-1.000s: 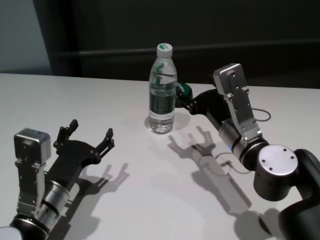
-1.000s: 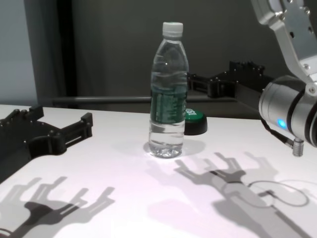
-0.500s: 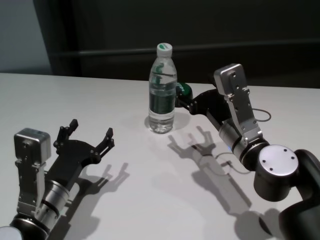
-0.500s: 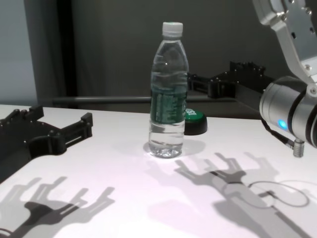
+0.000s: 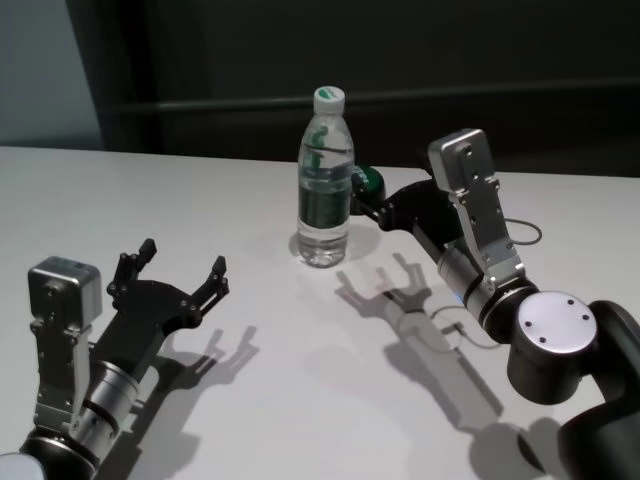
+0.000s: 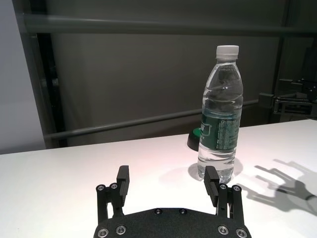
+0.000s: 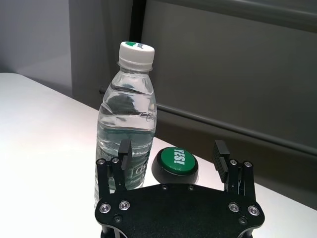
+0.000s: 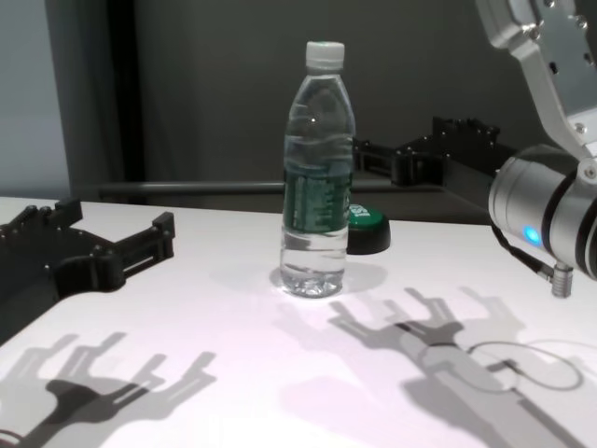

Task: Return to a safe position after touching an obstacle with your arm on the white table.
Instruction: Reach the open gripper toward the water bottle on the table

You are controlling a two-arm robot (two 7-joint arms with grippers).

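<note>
Right gripper (image 5: pixel 362 200) stood wide open and empty, raised beside the bottle (image 5: pixel 325 180) toward the table's (image 5: pixel 300 390) far edge, contact not discernible; judged retreat step pending, calling for a clean pull-back without tipping it; left gripper (image 5: pixel 172 276), open, idle near the near-left corner.

Clear glossy plastic bottle (image 8: pixel 318 177) with a smooth white cap stands on a smooth matt white tabletop (image 8: pixel 233 373), beside matt black plastic-looking grippers.
</note>
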